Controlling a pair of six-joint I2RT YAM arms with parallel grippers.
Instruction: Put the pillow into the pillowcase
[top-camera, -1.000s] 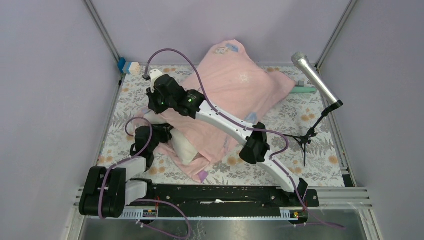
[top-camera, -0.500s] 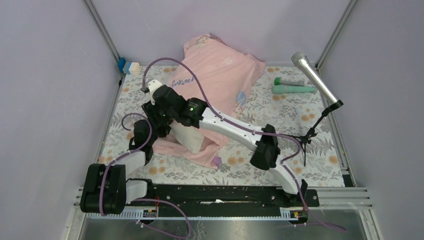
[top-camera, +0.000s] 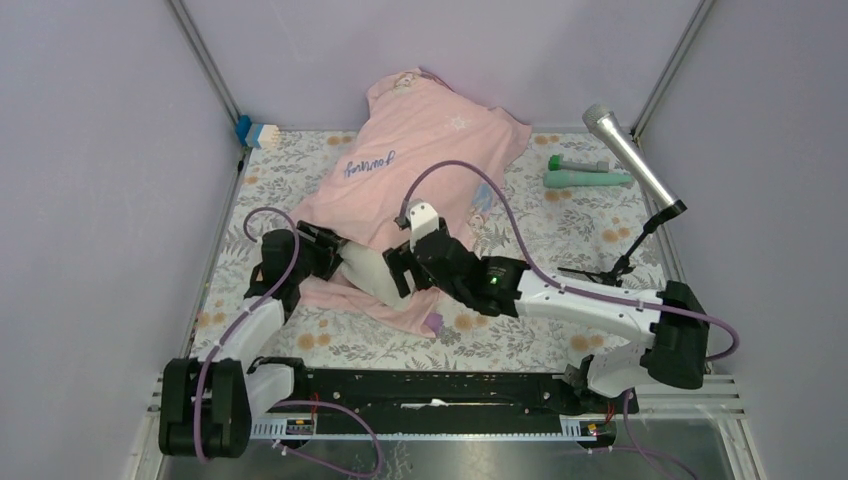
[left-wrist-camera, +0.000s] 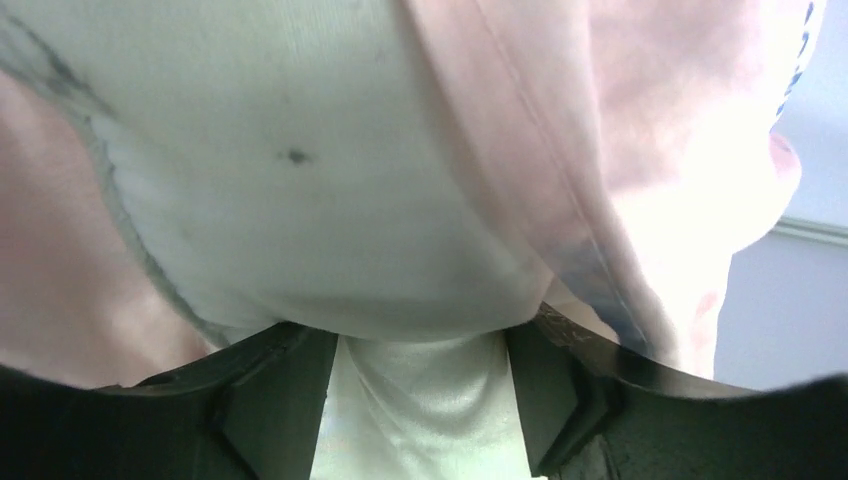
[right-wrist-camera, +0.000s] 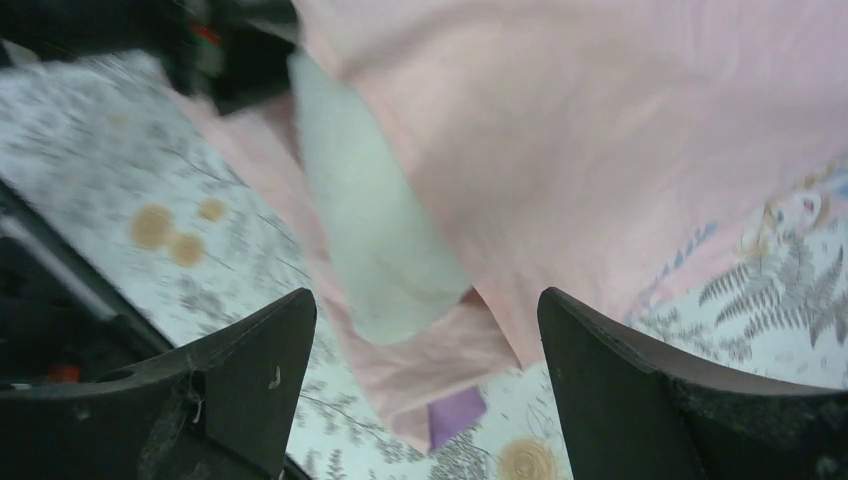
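Note:
The pale pink pillowcase (top-camera: 420, 150) lies from the back wall toward the front, with dark cursive writing on top. The off-white pillow (top-camera: 368, 275) is inside it, and only its near end sticks out of the mouth. My left gripper (top-camera: 335, 255) sits at that end from the left. In the left wrist view its jaws (left-wrist-camera: 420, 350) stand apart, with pillow cloth (left-wrist-camera: 300, 150) bulging between them and pink pillowcase (left-wrist-camera: 620, 150) to the right. My right gripper (top-camera: 395, 272) hovers wide open (right-wrist-camera: 425, 300) over the pillow end (right-wrist-camera: 370, 230) and the pillowcase (right-wrist-camera: 600, 130), holding nothing. A purple lining corner (right-wrist-camera: 455, 415) shows below.
A floral table cloth (top-camera: 560, 230) covers the table. A microphone (top-camera: 630, 155) on a small tripod (top-camera: 610, 275) stands at the right. Green objects (top-camera: 585, 178) lie at the back right. A blue and white item (top-camera: 258, 133) sits in the back left corner. Walls close in on three sides.
The right gripper opened and let go of the pillowcase, and its arm swung back to the right front. The pillowcase settled over the pillow. The left gripper's jaws widened.

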